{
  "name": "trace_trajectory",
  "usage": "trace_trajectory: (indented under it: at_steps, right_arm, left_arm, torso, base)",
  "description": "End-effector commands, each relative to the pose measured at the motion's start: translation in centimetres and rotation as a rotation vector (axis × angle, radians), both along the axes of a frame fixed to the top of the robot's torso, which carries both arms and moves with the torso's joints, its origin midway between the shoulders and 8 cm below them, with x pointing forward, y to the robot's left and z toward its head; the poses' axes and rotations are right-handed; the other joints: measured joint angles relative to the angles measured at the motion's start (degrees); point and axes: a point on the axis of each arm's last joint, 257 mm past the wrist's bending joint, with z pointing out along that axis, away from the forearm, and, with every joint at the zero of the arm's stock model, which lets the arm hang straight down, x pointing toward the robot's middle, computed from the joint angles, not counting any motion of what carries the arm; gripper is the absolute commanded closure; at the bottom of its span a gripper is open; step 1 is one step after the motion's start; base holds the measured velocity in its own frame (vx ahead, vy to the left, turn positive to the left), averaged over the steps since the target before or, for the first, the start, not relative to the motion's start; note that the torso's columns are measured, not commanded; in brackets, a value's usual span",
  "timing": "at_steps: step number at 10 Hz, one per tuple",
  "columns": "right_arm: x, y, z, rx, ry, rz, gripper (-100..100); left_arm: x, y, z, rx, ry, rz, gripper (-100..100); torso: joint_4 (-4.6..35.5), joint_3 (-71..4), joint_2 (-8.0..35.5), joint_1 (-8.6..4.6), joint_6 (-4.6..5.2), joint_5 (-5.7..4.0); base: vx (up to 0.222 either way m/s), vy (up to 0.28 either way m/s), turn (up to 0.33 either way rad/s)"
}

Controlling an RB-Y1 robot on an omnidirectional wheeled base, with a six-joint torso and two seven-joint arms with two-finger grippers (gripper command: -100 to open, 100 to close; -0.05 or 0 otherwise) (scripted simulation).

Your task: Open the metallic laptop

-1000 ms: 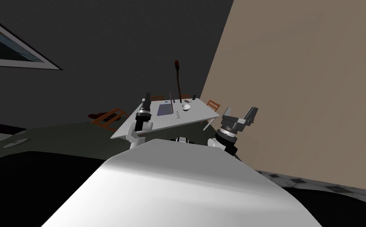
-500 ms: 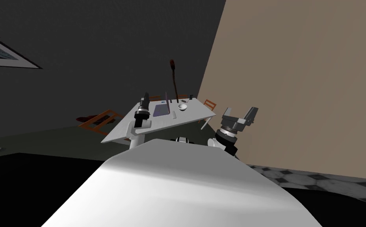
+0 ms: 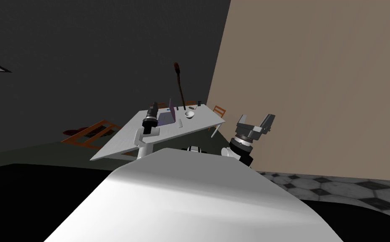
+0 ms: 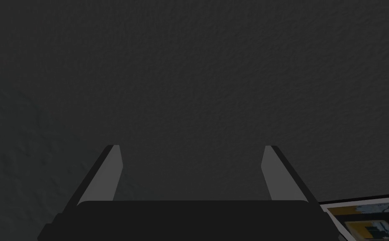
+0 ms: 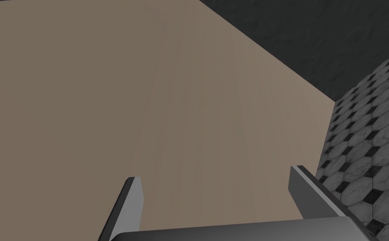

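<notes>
A laptop (image 3: 166,116) stands on the white table (image 3: 122,140), its lid raised upright over a purplish base. My left gripper (image 3: 153,105) is held up in front of the table's near side, short of the laptop; its fingers (image 4: 112,171) stand wide apart with nothing between them, so the left gripper (image 4: 192,147) is open. My right gripper (image 3: 256,119) hangs off to the right, away from the table. It is open and empty too, as the right wrist view of that gripper (image 5: 215,173) confirms.
A white bowl (image 3: 189,114) and a small white object (image 3: 180,123) lie beside the laptop. A tall dark brown pole (image 3: 179,86) rises behind them. Orange chairs stand at the table's left (image 3: 90,133) and far right (image 3: 218,111). A beige wall (image 3: 315,84) is on the right.
I have turned to the right: the table, chairs and wall picture slid left in the head view, and the table looks a little nearer. My right arm kept its pose; my left arm shifted slightly.
</notes>
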Motion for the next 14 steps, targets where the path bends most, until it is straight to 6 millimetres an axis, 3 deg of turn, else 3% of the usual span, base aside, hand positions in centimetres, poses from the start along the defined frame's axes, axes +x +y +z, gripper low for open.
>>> trace_trajectory:
  at_steps: [1, 8, 9, 12, 14]
  right_arm:
    - [0.0, 0.0, 0.0, 0.0, 0.0, 0.0, 0]
    - [0.0, 0.0, 0.0, 0.0, 0.0, 0.0, 0]
    - [0.0, 0.0, 0.0, 0.0, 0.0, 0.0, 0]
    - [0.0, 0.0, 0.0, 0.0, 0.0, 0.0, 0]
    - [0.0, 0.0, 0.0, 0.0, 0.0, 0.0, 0]
  left_arm:
    - [0.6, 2.4, -2.4, 0.005, 0.086, 0.071, -100]
    - [0.2, 8.7, -8.8, 0.008, 0.289, 0.231, -100]
    - [0.2, 8.7, -8.8, 0.008, 0.289, 0.231, -100]
    - [-0.5, 11.5, -10.8, 0.017, 0.367, 0.3, -100]
    - [-0.5, 11.3, -10.0, 0.015, 0.356, 0.299, -100]
  torso:
    - [0.01, 0.01, 0.02, 0.0, 0.0, -0.01]
    - [0.02, 0.04, 0.07, 0.04, 0.0, 0.0]
    - [0.01, 0.04, 0.06, 0.04, -0.01, 0.01]
    - [0.02, 0.03, 0.05, -0.14, 0.0, -0.04]
    - [0.04, 0.08, 0.15, 0.08, -0.02, 0.0]
  base:
    - [0.079, -0.108, -0.092]
    - [0.075, -0.105, -0.077]
    - [0.046, -0.05, -0.014]
    - [0.056, -0.08, -0.071]
    - [0.034, 0.001, -0.035]
